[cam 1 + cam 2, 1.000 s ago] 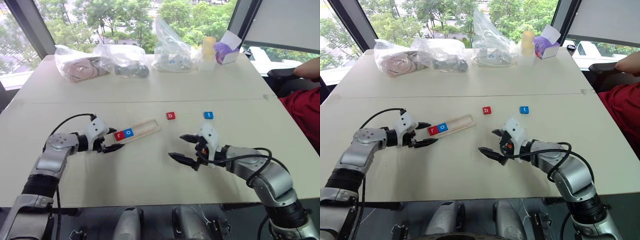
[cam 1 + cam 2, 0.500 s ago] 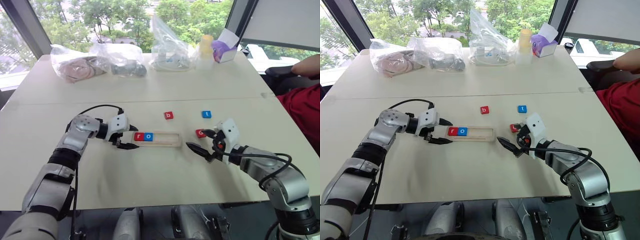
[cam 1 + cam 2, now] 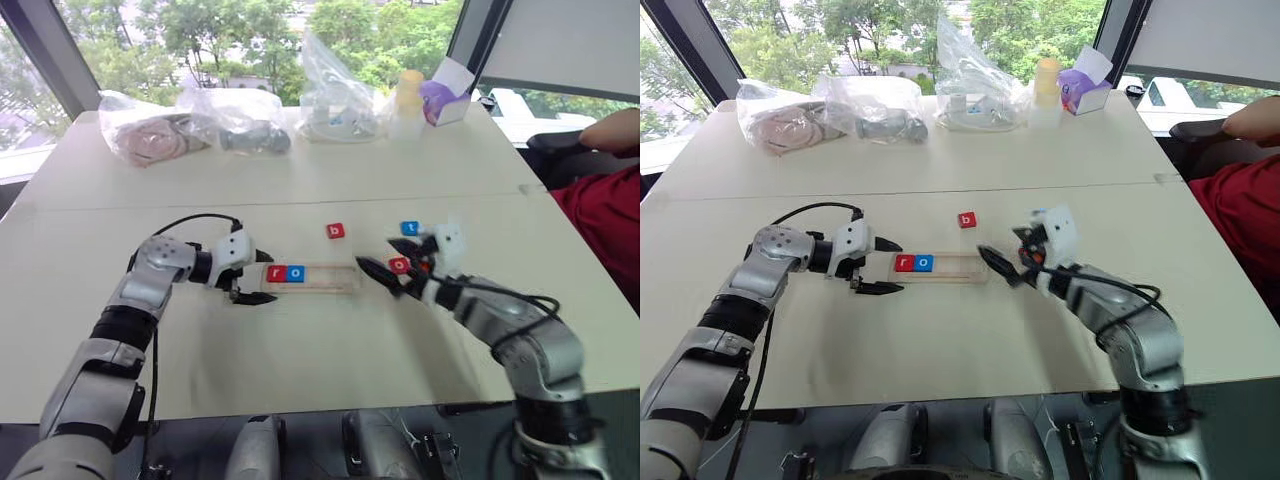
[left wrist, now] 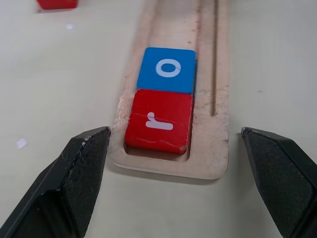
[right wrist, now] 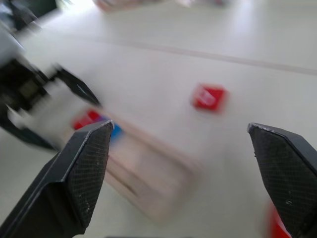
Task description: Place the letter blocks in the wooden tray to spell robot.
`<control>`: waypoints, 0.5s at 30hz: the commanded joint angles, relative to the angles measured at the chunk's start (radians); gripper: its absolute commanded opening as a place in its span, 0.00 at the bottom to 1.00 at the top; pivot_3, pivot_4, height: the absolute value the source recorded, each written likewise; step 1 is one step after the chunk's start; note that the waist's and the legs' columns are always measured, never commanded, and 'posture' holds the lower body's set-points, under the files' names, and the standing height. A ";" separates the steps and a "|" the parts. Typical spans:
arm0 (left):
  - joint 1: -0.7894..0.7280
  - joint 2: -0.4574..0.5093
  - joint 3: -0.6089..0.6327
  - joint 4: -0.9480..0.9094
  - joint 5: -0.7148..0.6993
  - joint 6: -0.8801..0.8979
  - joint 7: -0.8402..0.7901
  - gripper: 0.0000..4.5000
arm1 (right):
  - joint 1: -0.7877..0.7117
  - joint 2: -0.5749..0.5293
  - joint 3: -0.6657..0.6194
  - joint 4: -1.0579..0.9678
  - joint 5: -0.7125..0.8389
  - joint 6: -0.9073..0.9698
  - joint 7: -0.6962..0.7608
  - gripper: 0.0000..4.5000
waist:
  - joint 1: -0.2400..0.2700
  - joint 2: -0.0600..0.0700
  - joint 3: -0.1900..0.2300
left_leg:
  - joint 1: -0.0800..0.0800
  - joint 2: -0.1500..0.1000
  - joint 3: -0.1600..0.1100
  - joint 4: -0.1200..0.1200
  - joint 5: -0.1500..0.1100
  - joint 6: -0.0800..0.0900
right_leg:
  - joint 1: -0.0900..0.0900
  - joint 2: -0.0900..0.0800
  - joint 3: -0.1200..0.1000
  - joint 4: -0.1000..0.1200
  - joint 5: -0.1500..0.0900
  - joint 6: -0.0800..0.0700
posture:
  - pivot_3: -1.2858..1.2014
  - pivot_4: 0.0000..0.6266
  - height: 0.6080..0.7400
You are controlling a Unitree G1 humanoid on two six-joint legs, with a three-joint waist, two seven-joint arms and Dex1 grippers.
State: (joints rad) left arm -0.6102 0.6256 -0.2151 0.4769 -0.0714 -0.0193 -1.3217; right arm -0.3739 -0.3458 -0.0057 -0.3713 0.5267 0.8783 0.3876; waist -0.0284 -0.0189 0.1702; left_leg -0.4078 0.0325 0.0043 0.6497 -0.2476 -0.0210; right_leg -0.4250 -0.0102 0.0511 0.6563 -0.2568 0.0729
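Left gripper (image 3: pixel 248 278) has its fingers spread astride the wooden tray (image 4: pixel 208 79) end, touching nothing; just ahead of it in the slot lie red r block (image 4: pixel 158 120) then blue o block (image 4: pixel 167 70). Right gripper (image 3: pixel 388 262) gapes at the tray's far end, red block (image 3: pixel 399 265) beside its fingers, b block (image 3: pixel 335 231) and t block (image 3: pixel 409 228) lying just beyond.

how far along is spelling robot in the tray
Done: the red r and blue o sit side by side at one end of the wooden tray. In hand: nothing; the open left gripper straddles that end, and the open right gripper hovers by the red o. Left: red b, red o, blue t.
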 commanded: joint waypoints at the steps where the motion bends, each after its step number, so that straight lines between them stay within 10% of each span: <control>1: 0.032 0.062 0.040 -0.110 -0.026 0.062 -0.012 0.99 | -0.098 0.050 0.067 0.127 -0.089 0.023 -0.086 1.00 | -0.002 0.000 0.000 | 0.000 0.000 0.000 0.000 0.000 0.000 | 0.000 0.000 0.000 0.000 0.000 0.000 | 0.52 0.24 1.00; 15: 0.163 0.228 0.279 -0.429 -0.155 0.330 0.142 0.99 | -0.386 0.281 0.133 0.770 -0.366 -0.229 -0.257 1.00 | -0.022 0.000 0.000 | -0.001 0.000 0.000 -0.001 0.000 0.000 | -0.002 -0.001 0.000 0.001 0.000 0.000 | 0.52 0.24 1.00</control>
State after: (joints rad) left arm -0.4678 0.8366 0.0259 0.1115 -0.2010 0.2815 -1.2000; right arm -0.7317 -0.0842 0.1417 0.3661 0.1725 0.6767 0.1406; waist -0.0500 -0.0191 0.1704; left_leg -0.4084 0.0330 0.0044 0.6481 -0.2476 -0.0210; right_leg -0.4272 -0.0115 0.0513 0.6575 -0.2567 0.0732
